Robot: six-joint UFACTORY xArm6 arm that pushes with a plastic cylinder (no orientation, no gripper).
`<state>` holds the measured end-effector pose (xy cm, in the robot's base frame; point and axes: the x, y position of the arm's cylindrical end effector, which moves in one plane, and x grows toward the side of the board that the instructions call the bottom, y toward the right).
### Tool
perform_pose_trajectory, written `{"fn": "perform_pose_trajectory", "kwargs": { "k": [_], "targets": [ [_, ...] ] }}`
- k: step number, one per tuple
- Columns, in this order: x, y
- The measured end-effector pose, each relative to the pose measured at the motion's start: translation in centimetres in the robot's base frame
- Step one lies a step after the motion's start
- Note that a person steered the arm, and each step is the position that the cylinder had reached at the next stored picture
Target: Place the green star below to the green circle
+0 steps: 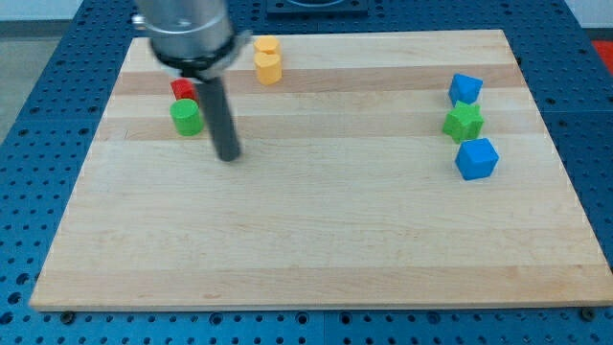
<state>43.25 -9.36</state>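
Observation:
The green star sits near the view's right edge of the wooden board, between two blue blocks. The green circle stands near the view's upper left. My tip rests on the board just right of and slightly below the green circle, a small gap apart from it. The tip is far to the left of the green star.
A red block lies just above the green circle, partly behind the rod. Two yellow blocks stand stacked close together near the top edge. A blue block lies above the green star and a blue cube below it.

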Motion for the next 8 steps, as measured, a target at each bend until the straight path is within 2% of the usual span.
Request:
{"fn": "perform_pose_trajectory", "kwargs": {
  "k": [1, 2, 3, 4, 5, 6, 7, 8],
  "targets": [
    [-3.7, 5.1],
    [-10.5, 11.2],
    [-17.7, 18.4],
    [-21.7, 27.8],
    [-17.9, 37.8],
    [-7.9, 39.6],
    [-2.9, 38.6],
    [-3.3, 36.4]
  ]
}}
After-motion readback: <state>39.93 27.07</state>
